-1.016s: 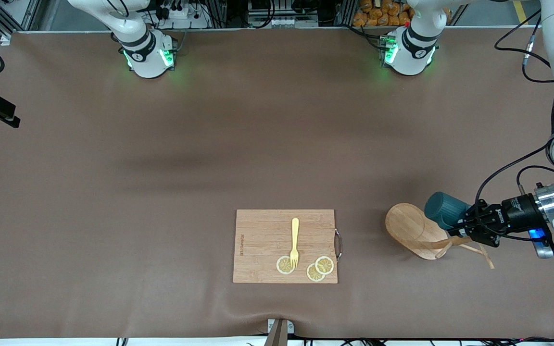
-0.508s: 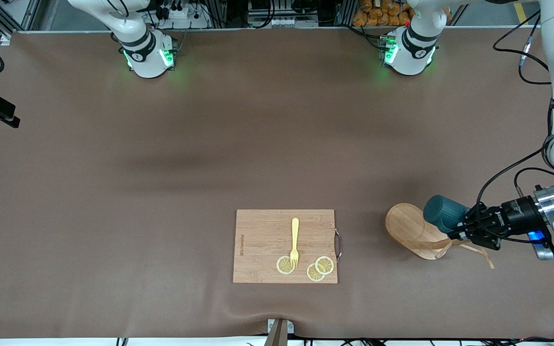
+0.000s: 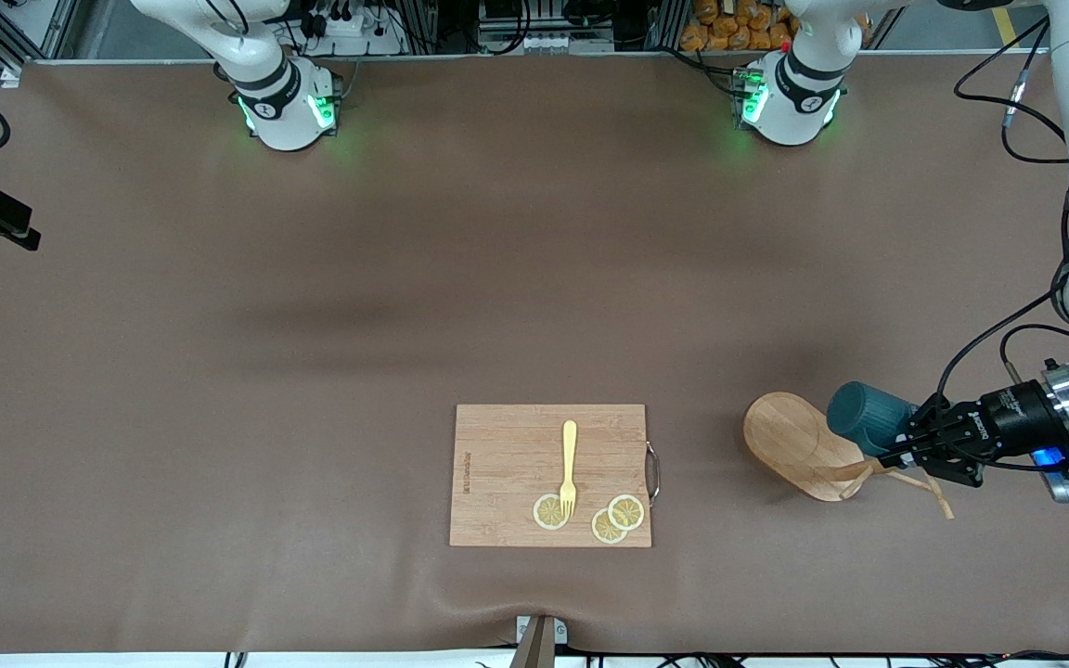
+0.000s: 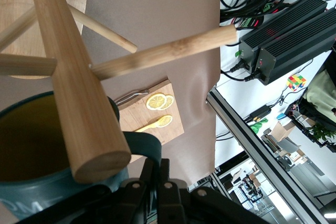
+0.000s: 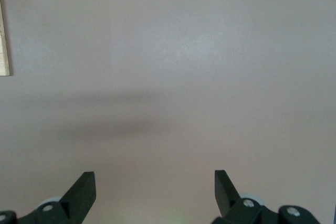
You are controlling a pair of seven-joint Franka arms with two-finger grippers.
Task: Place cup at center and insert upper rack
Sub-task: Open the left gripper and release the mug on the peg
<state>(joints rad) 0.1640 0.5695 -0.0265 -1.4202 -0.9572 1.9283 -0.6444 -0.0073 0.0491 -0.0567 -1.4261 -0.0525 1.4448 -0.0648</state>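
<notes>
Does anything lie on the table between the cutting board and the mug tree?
No. In the front view only bare brown table separates the cutting board from the mug tree; the board's metal handle faces that gap.

A wide table covered in a smooth brown mat [image 3: 516, 269] fills the scene, lit evenly from above with soft shadows across its middle. Along its farther edge runs an aluminium frame [image 3: 497, 56] crowded with black cables [image 3: 330, 19] and a heap of orange packets [image 3: 729, 23]. Off the near edge, black power boxes [image 4: 289, 30] sit on a pale floor beside tangled cables.
</notes>
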